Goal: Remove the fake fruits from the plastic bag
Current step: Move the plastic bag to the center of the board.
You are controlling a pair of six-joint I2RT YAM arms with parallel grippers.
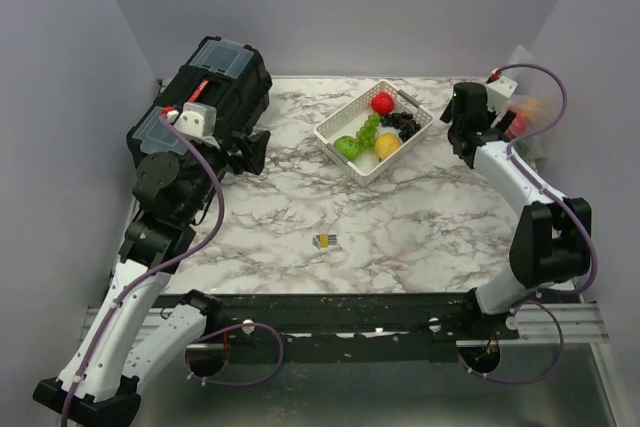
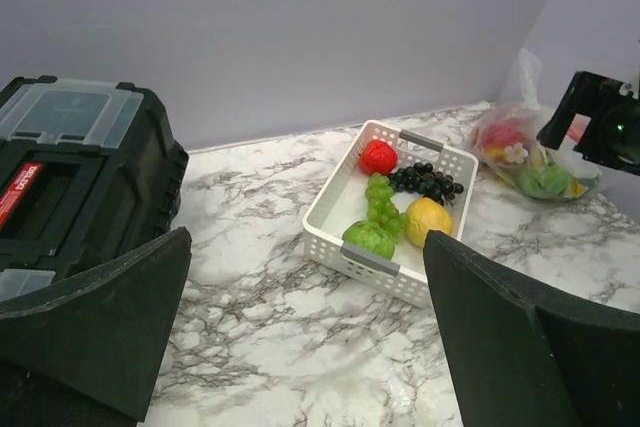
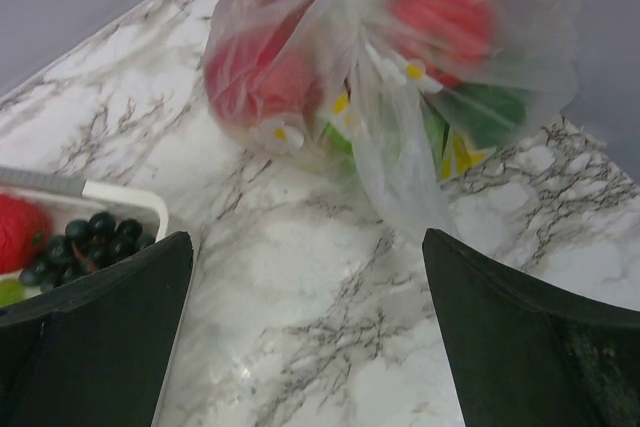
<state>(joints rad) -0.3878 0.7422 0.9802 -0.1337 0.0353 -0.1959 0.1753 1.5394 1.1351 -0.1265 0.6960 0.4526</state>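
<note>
The clear plastic bag (image 3: 390,97) lies knotted on the marble table at the far right (image 1: 524,115), with fake fruits inside: a red one (image 3: 262,77), another red one (image 3: 447,9) and a green piece (image 3: 490,112). It also shows in the left wrist view (image 2: 528,159). My right gripper (image 3: 305,247) is open and empty, just short of the bag, its jaws wide apart over bare table (image 1: 468,115). My left gripper (image 2: 305,247) is open and empty at the far left (image 1: 250,147), far from the bag.
A white slotted basket (image 1: 335,137) stands at the back centre and holds a red fruit (image 1: 382,102), green grapes (image 1: 368,129), dark grapes (image 1: 404,124), a yellow fruit (image 1: 387,144) and a green piece (image 1: 348,146). A black toolbox (image 1: 215,82) sits back left. A small yellow item (image 1: 325,240) lies mid-table.
</note>
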